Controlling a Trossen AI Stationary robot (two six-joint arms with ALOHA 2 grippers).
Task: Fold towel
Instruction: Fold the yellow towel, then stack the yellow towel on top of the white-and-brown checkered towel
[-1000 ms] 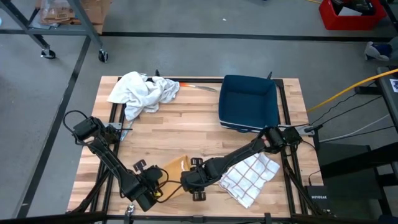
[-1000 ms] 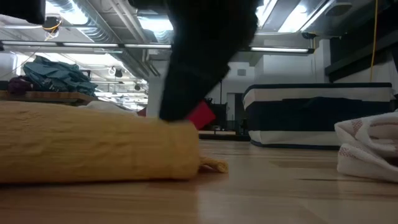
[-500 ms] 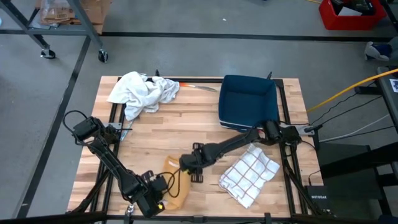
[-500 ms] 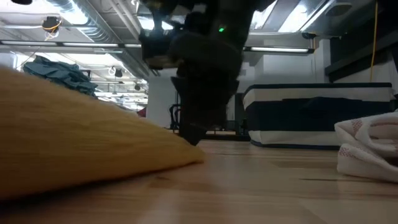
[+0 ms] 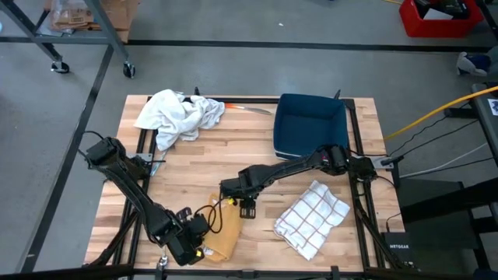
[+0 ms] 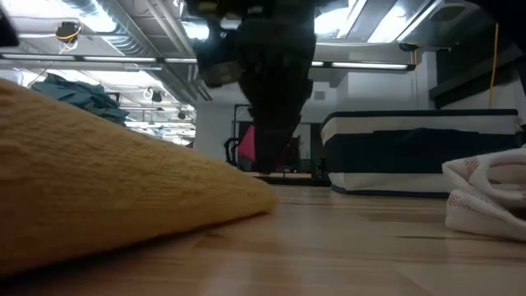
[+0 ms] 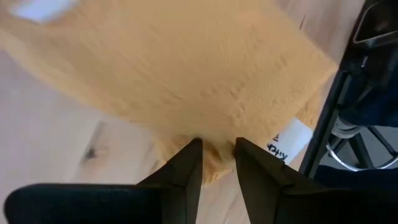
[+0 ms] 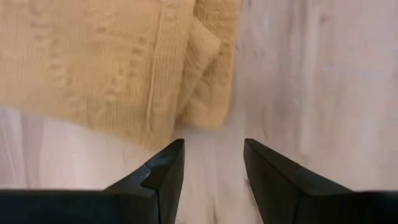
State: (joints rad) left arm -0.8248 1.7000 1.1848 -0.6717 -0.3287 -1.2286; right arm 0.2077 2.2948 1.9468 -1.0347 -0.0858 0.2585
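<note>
towel: yellow towel (image 5: 226,233) sits folded into a fairly flat strip at the near edge of the worktop (image 5: 233,159), toward the left side, one end lifted so it slopes up in the low view

left gripper: left gripper (image 7: 217,163) is at the towel's near end, pinching a bit of its edge between the fingers, label tag sticking out just beside it

right gripper: right gripper (image 8: 211,165) hangs just past the towel's far end with fingers spread, nothing between them, only bare wood under it

fold so far: i'd say not done, it looks like a fairly neat fold but one end is still lifted

risk 1: left grip is on a thin bit of edge, so a quick pull could let the cloth slip out and flop back

risk 2: right gripper is apart from the fabric, so if it closes where it is it grabs air, or just the small rolled corner (image 8: 208,74), and the fold goes crooked

risk 3: both arms are close together over the same small spot, could bump each other

bin: dark blue bin (image 5: 311,128) at the far right of the worktop, nothing visible in it from above

other cloths: white towel (image 5: 179,115) heaped at the far left, checked cloth (image 5: 313,220) lying near right, neither in the bin, both well apart from the yellow one
</note>
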